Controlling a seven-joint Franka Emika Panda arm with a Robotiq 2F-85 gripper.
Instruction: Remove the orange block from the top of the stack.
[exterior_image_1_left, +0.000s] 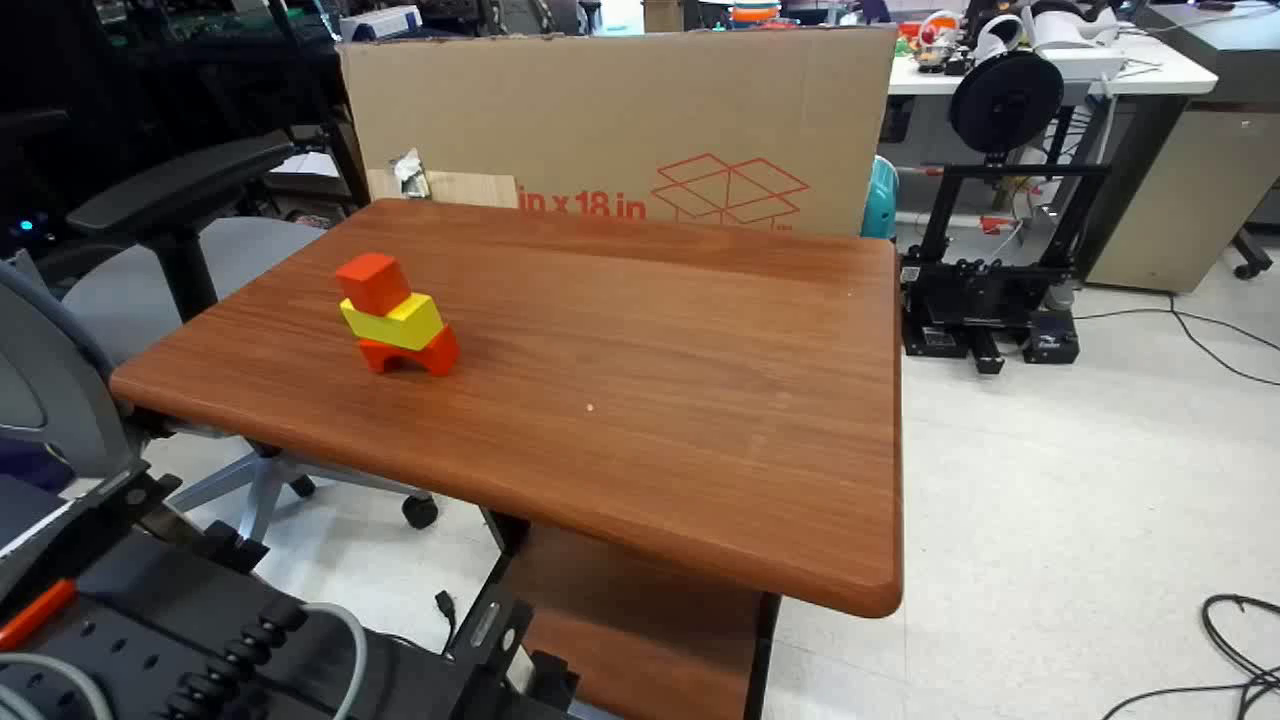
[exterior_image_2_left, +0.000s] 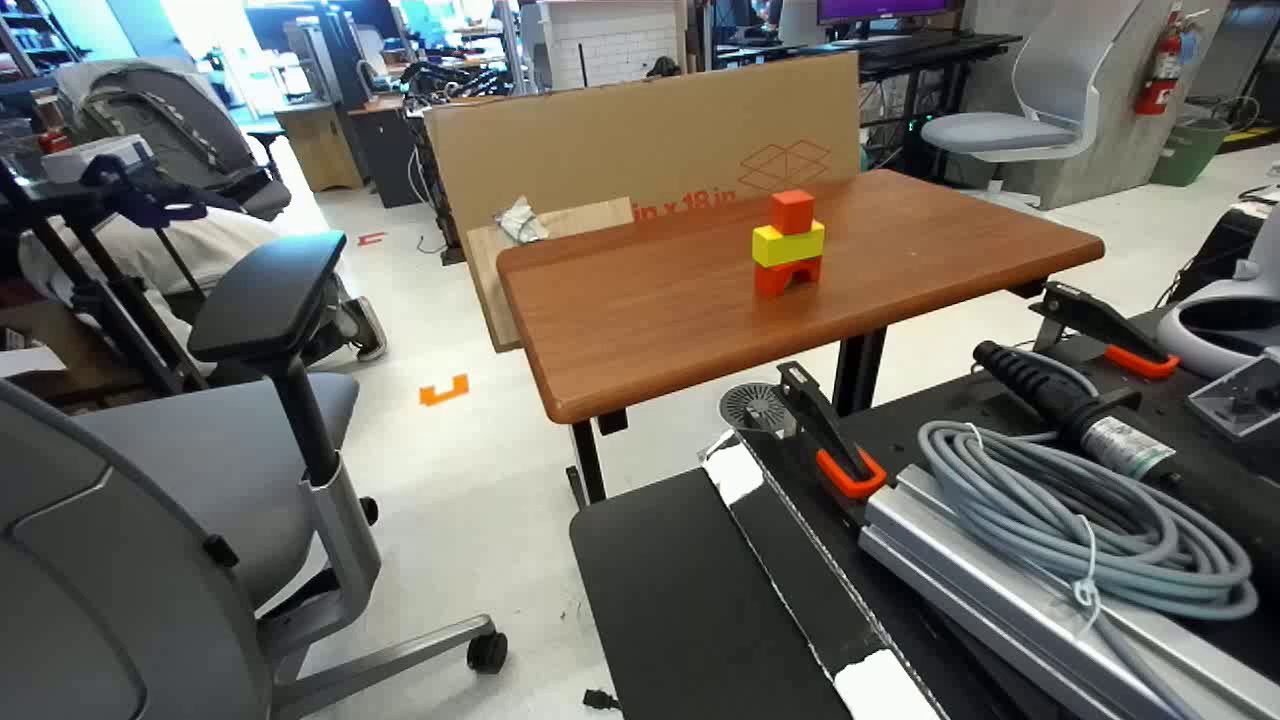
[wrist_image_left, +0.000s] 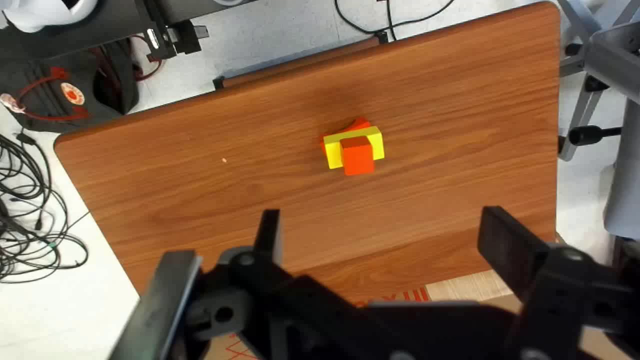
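Observation:
The orange block (exterior_image_1_left: 373, 284), a small red-orange cube, sits on top of the stack; it also shows in an exterior view (exterior_image_2_left: 792, 212) and in the wrist view (wrist_image_left: 357, 156). Under it lies the flat yellow block (exterior_image_1_left: 418, 325), also seen from above in the wrist view (wrist_image_left: 333, 152). At the bottom is an arched orange block (exterior_image_1_left: 440, 354), mostly hidden in the wrist view (wrist_image_left: 361, 123). My gripper (wrist_image_left: 381, 214) is open and empty, its fingers wide apart. It is above the table, apart from the stack. It is not in either exterior view.
The stack stands on a brown wooden table (exterior_image_1_left: 650, 420). A large cardboard sheet (exterior_image_1_left: 600, 110) stands along a table edge, with a light wooden board (exterior_image_2_left: 590, 217) beside it. A grey chair (exterior_image_1_left: 240, 250) is by one end. A black bench with clamps and cable (exterior_image_2_left: 1080, 520) stands nearby.

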